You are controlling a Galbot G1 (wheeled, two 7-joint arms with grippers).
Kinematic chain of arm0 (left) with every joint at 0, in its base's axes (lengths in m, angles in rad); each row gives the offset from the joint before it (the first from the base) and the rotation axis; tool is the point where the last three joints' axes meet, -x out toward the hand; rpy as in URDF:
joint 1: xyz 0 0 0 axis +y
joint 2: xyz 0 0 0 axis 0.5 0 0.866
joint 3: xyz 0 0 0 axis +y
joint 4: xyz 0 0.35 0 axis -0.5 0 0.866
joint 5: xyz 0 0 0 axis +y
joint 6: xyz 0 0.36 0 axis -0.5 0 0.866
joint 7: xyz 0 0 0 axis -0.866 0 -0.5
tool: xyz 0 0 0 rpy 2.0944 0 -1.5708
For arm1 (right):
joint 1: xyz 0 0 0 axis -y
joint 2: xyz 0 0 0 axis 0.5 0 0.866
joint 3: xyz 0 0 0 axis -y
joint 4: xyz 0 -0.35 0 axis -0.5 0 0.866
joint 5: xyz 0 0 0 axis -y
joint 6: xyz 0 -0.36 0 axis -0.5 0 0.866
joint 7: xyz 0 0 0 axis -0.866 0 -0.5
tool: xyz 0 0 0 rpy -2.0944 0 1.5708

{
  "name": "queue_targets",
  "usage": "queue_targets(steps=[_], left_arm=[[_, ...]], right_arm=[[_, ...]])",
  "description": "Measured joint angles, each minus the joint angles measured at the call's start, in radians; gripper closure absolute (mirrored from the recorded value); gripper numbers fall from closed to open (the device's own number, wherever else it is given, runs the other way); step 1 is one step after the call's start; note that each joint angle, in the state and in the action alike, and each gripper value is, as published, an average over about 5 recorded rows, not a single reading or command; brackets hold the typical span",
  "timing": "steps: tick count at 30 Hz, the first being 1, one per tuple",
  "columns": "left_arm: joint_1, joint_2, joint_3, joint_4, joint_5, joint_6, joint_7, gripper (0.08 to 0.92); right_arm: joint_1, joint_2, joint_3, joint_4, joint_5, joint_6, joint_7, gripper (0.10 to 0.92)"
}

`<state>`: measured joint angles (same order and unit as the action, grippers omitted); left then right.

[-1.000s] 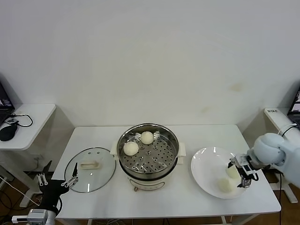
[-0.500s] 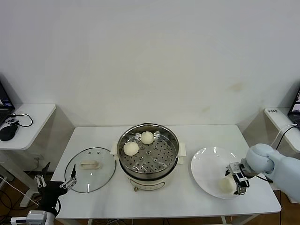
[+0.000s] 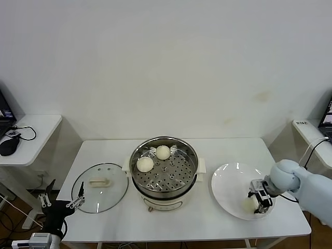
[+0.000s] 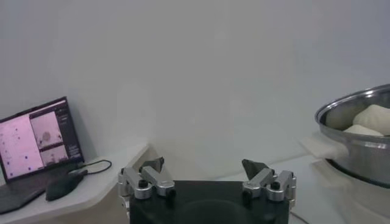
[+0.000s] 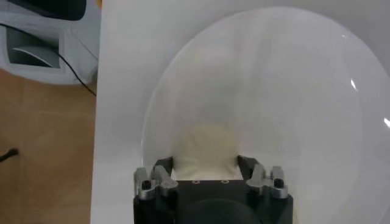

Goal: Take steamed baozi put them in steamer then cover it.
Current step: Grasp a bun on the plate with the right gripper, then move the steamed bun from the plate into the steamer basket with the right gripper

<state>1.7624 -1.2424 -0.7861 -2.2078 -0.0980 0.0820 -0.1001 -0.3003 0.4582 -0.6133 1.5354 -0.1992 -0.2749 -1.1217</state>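
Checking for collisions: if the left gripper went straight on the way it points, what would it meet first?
Nothing close: the left gripper, parked off the table's left edge, points past the steamer toward the bare wall, though depth is unclear.

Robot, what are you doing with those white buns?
Moving buns into the steamer. Two buns sit in its basket. The right gripper is down on the white plate with its fingers around another bun. The glass lid lies on the table, not on yet. The left gripper waits open by the table's near-left corner.
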Motion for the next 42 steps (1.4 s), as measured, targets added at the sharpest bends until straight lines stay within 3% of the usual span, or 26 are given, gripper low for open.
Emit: queue_targets(steps=[20,30,42], left_arm=[[-0.018,0.011,0.013,0.004,-0.004,-0.003,0.000,0.177],[-0.019,0.010,0.000,0.008,-0.009,-0.003,0.000,0.177],[-0.007,-0.003,-0.028,-0.001,-0.013,-0.003,0.000,0.177]], right_arm=[[0.476,0.019,-0.159,0.004,0.197,-0.023,-0.044,0.389],[0.716,0.156,-0.303,0.044,0.310,-0.042,-0.007,0.381],[0.790,0.374,-0.467,0.068,0.378,0.006,0.082,0.380]])
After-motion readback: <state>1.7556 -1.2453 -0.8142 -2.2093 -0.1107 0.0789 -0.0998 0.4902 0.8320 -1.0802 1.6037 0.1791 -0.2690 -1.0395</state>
